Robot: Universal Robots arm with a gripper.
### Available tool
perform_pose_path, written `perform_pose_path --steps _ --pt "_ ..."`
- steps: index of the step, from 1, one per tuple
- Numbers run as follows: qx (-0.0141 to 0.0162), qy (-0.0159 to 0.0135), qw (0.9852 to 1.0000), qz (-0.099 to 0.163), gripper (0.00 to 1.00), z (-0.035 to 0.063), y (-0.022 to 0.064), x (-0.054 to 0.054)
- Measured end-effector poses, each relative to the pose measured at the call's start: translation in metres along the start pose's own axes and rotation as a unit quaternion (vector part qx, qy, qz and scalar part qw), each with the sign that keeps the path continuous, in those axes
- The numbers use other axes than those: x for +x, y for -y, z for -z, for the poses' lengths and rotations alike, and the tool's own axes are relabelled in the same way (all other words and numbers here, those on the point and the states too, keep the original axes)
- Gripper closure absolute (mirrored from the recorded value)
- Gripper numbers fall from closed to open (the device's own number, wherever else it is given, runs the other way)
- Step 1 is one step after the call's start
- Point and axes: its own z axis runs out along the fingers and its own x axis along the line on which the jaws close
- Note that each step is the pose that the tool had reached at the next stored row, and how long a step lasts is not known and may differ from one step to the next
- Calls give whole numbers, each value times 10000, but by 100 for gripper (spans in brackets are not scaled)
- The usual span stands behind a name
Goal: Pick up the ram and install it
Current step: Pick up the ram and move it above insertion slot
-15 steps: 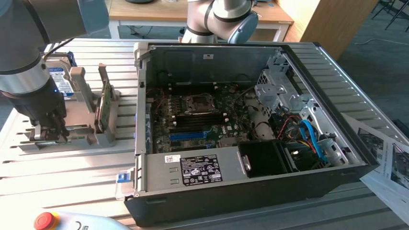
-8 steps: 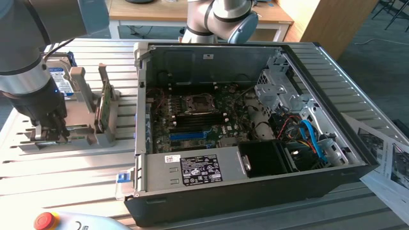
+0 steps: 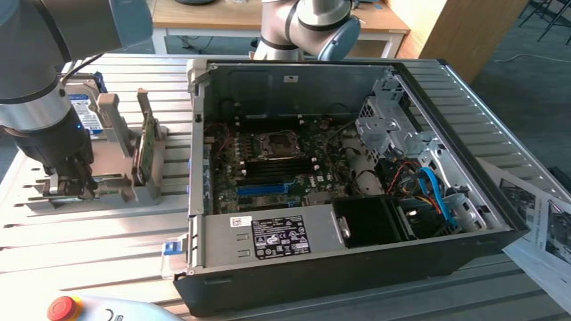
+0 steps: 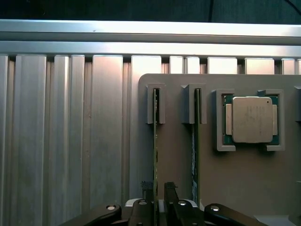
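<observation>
Claw [image 4: 158, 189] first: we see its two dark fingers [image 4: 147, 190] parted, one on each side of the ram [image 4: 155, 150], with a sliver of gap showing beside the board. So we judge it open around the stick, not pinching it. The ram stands on its long edge, and we look straight down on that thin green edge; its far end sits in a slotted post [image 4: 151, 103] of the grey holder plate [image 4: 235, 183]. We take that upright stance to be the point of the holder: it presents the thin board's flat faces to the fingers, which a stick lying flat would not offer. Just beside it, parallel and apart, a second stick [image 4: 195, 150] stands in its own post, and beyond that a processor chip [image 4: 252, 119] lies flat in a cornered nest. The plate rests on the ribbed aluminium table [image 4: 70, 141]. In the exterior view the arm [image 3: 45, 140] reaches down onto this holder at the exterior view's left, well apart from the open computer case [image 3: 357, 267], whose motherboard [image 3: 267, 160] lies exposed under the missing side panel — presumably so parts can go in from above. We judge the pick-up not yet made.
</observation>
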Motion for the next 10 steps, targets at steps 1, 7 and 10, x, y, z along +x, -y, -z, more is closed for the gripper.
perform_pose_path --steps 1,7,10 --pt "0 0 10000 -1 76 0 0 0" --pt "0 0 10000 0 76 -4 0 7" --pt "-1 0 10000 4 76 -5 0 8"
